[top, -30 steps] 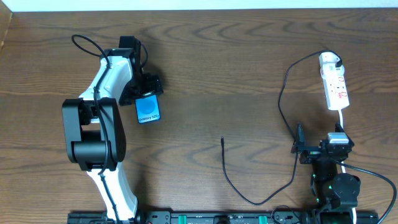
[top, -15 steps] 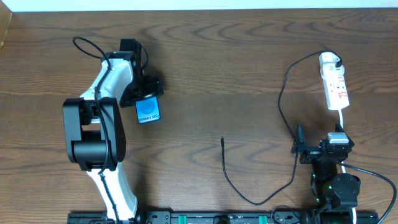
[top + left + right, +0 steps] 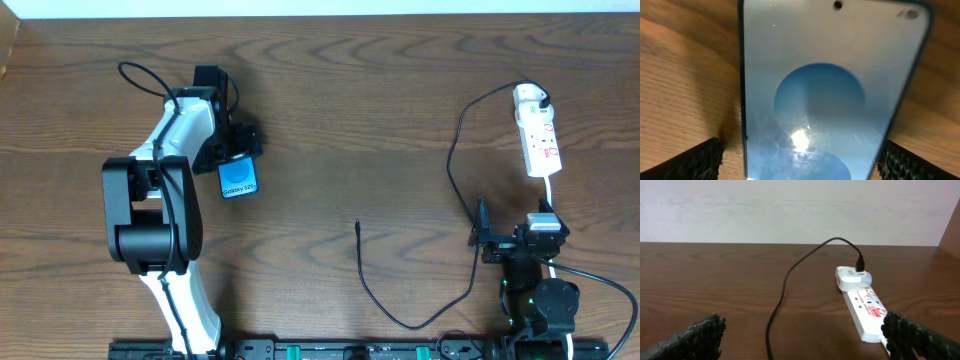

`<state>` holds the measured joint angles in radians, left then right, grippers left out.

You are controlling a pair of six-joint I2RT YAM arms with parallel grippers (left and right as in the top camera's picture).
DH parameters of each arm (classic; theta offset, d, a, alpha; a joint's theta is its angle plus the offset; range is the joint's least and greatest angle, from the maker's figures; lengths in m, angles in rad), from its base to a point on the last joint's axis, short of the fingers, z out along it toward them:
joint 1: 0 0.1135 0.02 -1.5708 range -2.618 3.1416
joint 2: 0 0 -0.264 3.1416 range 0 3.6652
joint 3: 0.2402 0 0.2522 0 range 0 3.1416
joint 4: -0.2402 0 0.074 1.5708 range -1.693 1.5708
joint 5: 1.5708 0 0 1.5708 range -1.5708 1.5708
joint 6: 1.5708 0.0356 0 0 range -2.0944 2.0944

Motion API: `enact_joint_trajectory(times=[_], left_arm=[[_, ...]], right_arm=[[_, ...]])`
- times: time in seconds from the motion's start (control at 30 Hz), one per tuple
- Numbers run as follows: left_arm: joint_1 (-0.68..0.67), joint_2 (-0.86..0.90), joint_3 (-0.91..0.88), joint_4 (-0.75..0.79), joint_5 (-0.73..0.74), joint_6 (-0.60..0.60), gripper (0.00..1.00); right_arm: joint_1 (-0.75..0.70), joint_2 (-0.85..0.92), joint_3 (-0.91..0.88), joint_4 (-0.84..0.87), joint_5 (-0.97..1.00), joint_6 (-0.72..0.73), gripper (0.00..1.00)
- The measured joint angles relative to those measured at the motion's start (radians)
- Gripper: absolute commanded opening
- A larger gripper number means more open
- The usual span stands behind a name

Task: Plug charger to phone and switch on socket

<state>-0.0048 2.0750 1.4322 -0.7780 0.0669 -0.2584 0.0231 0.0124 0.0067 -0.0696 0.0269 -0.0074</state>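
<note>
The phone (image 3: pixel 238 180) lies on the wooden table at the left, blue screen up; its far end is hidden under my left gripper (image 3: pixel 236 160). In the left wrist view the phone (image 3: pixel 820 90) fills the frame between the two fingers (image 3: pixel 690 160), with a gap of table showing on the left side, so the left gripper is open around it. The charger cable (image 3: pixel 452 150) runs from a white adapter (image 3: pixel 530 97) on the socket (image 3: pixel 540 145) down to its plug tip (image 3: pixel 358 225) at mid-table. My right gripper (image 3: pixel 513 230) is open and empty in front of the socket (image 3: pixel 867 312).
The black cable (image 3: pixel 782 290) loops across the table to the left of the right gripper and curves near the front edge (image 3: pixel 410 325). The socket's white cord (image 3: pixel 548 192) runs down toward the right arm. A pale wall stands behind the table's far edge.
The left arm has shifted very slightly over the phone. The phone, the cable and the right arm have not moved.
</note>
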Motion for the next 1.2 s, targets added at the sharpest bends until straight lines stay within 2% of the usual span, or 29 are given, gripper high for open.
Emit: enact_joint_trajectory(times=[0.43,1.2], left_arm=[[-0.002,0.0,-0.011,0.005,-0.008,0.002,0.98],[-0.011,0.0,-0.011,0.015,-0.005,0.08,0.98]], right_arm=[[0.0,0.0,0.0,0.0,0.0,0.0,0.99],[0.0,0.0,0.0,0.0,0.0,0.0,0.99]])
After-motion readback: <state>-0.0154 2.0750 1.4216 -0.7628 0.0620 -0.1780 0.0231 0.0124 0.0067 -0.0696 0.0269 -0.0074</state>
